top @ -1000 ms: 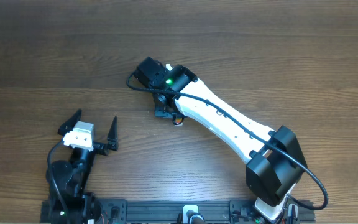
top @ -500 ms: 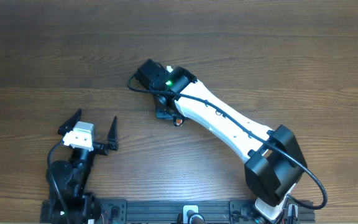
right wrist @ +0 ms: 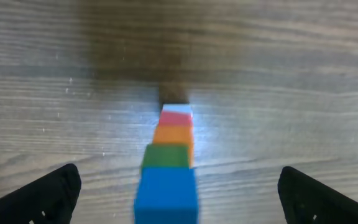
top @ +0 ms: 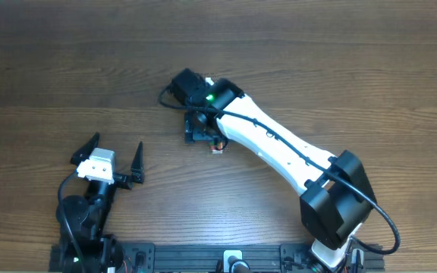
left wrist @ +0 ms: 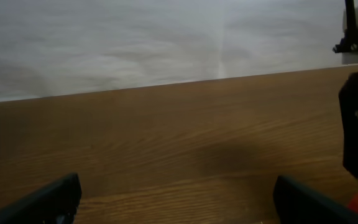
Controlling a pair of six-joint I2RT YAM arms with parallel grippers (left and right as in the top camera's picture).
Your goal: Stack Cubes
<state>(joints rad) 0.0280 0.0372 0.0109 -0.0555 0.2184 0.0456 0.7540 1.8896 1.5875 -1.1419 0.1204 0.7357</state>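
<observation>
Cube stack (right wrist: pixel 166 180): I have one column of five cubes standing on the table, near the middle of my top view. There the stack (top: pixel 217 148) shows as a red and pale sliver beside the right arm.
Right gripper (top: pixel 200 130): it hangs over the column with its jaws spread wide. In its wrist view the two fingers (right wrist: pixel 45 193) sit far out on either side, touching no cube and holding nothing.
Cube order: the blue cube (right wrist: pixel 166 196) is on top and the green cube (right wrist: pixel 166 155) is under it. Below those come the orange cube (right wrist: pixel 174 135), the red cube (right wrist: pixel 176 119) and a pale cube (right wrist: pixel 178 110) resting on the wood.
Right arm (top: pixel 279 155): its white links run from the base, at about 5 o'clock of the stack, up to the black wrist. A green light (top: pixel 209 97) glows on the wrist.
Left gripper (top: pixel 116 145): it is spread open and empty, at about 8 o'clock from the stack. It is well apart from the stack and close above its own base.
Left wrist view: the fingers (left wrist: pixel 42 202) are apart over the wood. At the frame's edge I see the right arm's black gripper, with an orange and green bit of the stack just below it.
Table (top: pixel 340 68): dark brown wood grain.
Wall (left wrist: pixel 135 43): pale, behind the table's far edge.
</observation>
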